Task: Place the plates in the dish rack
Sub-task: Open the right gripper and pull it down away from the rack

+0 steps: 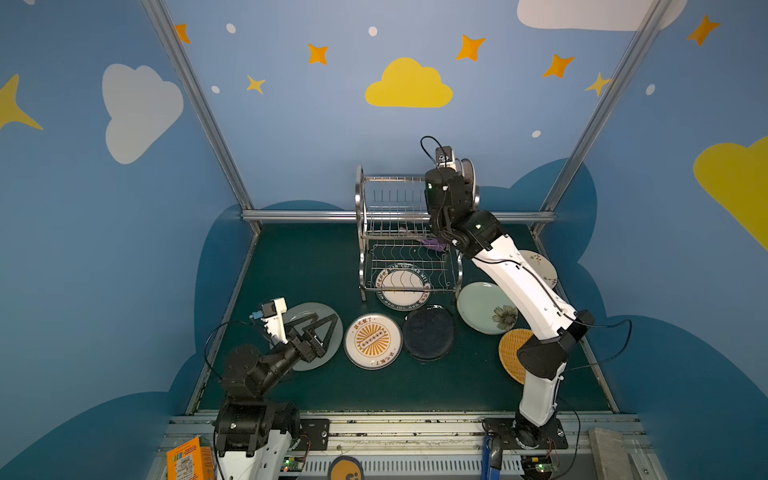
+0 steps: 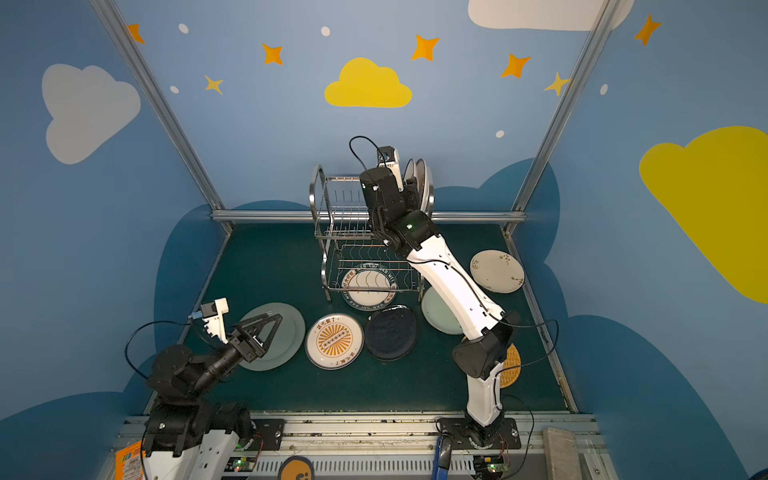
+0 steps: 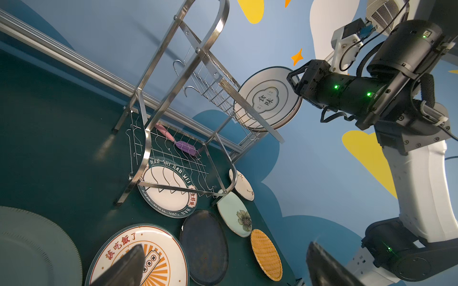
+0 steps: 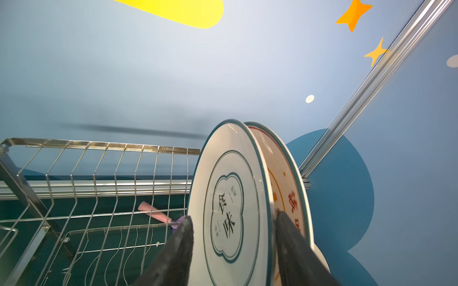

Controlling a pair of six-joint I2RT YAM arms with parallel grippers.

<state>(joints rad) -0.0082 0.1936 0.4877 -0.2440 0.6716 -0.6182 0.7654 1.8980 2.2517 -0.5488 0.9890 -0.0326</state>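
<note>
The right gripper (image 4: pixel 233 218) stands with its jaws parted on either side of the rim of a round white plate with a dark cloud-shaped emblem (image 4: pixel 230 198). One dark finger (image 4: pixel 173 252) is before the plate's face and the other behind its edge, and neither visibly presses on it. This plate stands upright in the slotted upper tier of the shiny steel two-tier wire dish rack (image 1: pixel 390 199), at the end nearer the right arm. Just behind it stands a second upright white plate with orange-red lettering (image 4: pixel 285 188). The left gripper (image 1: pixel 326 318) hangs wide open and empty above a pale grey-green ribbed plate (image 2: pixel 291 340) lying flat at the left of the dark green table mat (image 1: pixel 291 270). A pink-handled purple utensil (image 3: pixel 183 146) lies on the rack's wavy-wire lower tier. Beneath that tier a white plate with a black-lettered rim (image 1: pixel 401 286) lies flat on the mat, partly sticking out in front. Flat on the mat in front of the rack lie a white plate with an orange sunburst (image 1: pixel 372 340) and, just beside it, a dark navy plate (image 1: pixel 428 334). Toward the right arm lie a pale green plate with a dark flower (image 1: pixel 484 307), a woven tan plate (image 1: pixel 511 353) and a cream floral plate (image 2: pixel 496 271).
</note>
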